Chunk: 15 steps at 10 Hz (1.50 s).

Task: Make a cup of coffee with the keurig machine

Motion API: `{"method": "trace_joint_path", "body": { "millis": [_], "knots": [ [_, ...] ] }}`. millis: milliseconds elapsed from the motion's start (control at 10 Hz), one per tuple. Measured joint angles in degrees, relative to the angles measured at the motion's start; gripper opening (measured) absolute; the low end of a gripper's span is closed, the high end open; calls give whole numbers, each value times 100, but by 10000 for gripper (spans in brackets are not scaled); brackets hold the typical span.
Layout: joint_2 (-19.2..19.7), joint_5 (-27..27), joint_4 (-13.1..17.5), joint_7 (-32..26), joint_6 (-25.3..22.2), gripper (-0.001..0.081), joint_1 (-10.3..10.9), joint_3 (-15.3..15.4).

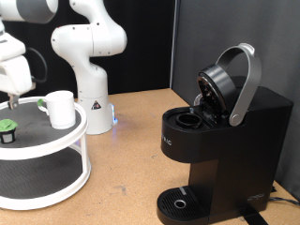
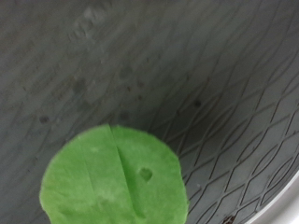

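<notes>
The black keurig machine stands at the exterior view's right with its silver-handled lid raised and the pod chamber open. The white cup stands on the top tier of a white round stand at the left. A small dark pod with a green top sits on the same tier near the left edge. My gripper hangs just above the pod. The wrist view shows the pod's green top close up on the dark mesh mat; no fingers show there.
The robot's white base stands behind the stand, with a blue light at its foot. The stand has a lower tier. The machine's round drip tray is bare. Wooden table lies between stand and machine.
</notes>
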Motion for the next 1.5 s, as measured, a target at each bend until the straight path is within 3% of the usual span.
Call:
{"method": "trace_joint_path", "body": {
  "millis": [600,1000,1500],
  "knots": [
    [456,-4,-387,-270,1024,803,-3,-221],
    [671,151,-464,-574,1123,803,19,-277],
    [674,303,-558,-659,1249,803,19,-282]
  ]
}}
